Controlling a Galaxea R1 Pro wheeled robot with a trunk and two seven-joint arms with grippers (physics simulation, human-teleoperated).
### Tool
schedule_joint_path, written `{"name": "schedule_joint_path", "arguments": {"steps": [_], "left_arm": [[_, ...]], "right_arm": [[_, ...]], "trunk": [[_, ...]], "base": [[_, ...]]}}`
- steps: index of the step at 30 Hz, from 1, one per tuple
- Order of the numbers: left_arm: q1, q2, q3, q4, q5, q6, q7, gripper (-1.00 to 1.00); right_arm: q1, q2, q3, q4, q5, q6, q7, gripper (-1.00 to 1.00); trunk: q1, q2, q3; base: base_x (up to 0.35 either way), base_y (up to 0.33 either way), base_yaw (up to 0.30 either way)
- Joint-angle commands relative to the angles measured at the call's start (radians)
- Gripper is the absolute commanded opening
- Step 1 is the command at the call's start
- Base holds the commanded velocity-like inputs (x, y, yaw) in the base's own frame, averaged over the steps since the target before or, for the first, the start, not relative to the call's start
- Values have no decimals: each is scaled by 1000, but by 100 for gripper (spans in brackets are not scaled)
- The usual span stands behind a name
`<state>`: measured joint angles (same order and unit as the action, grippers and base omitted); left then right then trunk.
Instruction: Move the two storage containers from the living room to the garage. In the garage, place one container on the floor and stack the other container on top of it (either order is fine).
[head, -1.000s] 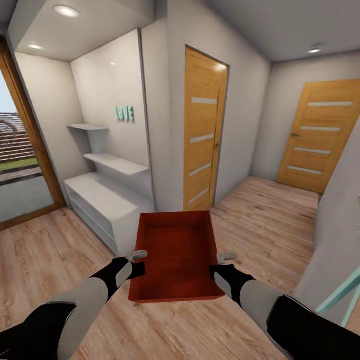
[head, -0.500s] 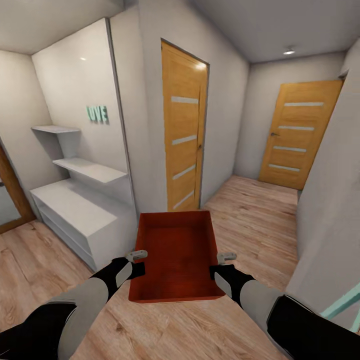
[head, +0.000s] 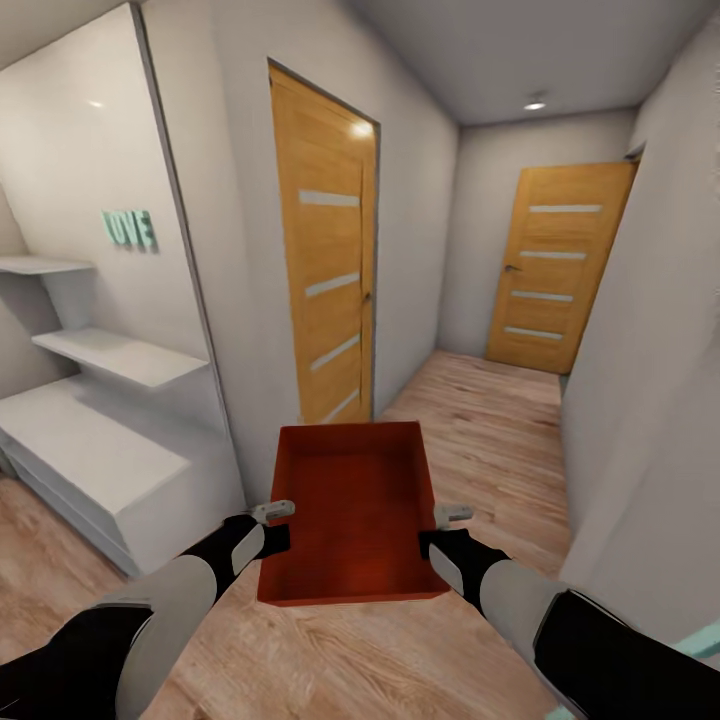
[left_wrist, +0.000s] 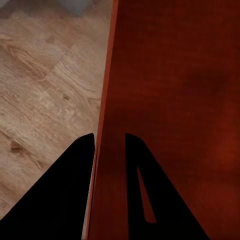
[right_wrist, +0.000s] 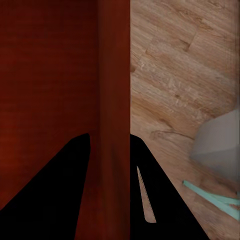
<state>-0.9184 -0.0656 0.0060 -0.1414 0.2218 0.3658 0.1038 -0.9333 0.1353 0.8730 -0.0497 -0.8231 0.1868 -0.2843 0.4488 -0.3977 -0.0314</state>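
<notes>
Just container (head: 352, 510) btwn both end effectors

The storage container (head: 352, 510) hides the floor beneath it, and its outer side walls cannot be seen from the head view. The left gripper (left_wrist: 109, 137) and right gripper (right_wrist: 109, 136) each have fingertips straddling a wall, so the contact itself is covered. The white shelf unit (head: 80, 440) is cut off at the left edge. The small teal lettering (head: 129, 229) on the wall reads "LOVE". A teal object (right_wrist: 212, 197) is cut off at the near right.
</notes>
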Motion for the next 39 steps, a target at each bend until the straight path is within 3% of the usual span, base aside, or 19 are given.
{"name": "schedule_joint_path", "arguments": {"steps": [1, 39], "left_arm": [[0, 0, 18, -3, -18, 7, 10, -100], [0, 0, 17, -3, -18, 7, 10, -100]], "right_arm": [[-1, 1, 12, -7, -8, 6, -3, -100], [-1, 1, 12, -7, -8, 6, -3, -100]], "trunk": [[1, -2, -2], [1, -2, 0]], "base": [[323, 0, -203], [323, 0, -24]]}}
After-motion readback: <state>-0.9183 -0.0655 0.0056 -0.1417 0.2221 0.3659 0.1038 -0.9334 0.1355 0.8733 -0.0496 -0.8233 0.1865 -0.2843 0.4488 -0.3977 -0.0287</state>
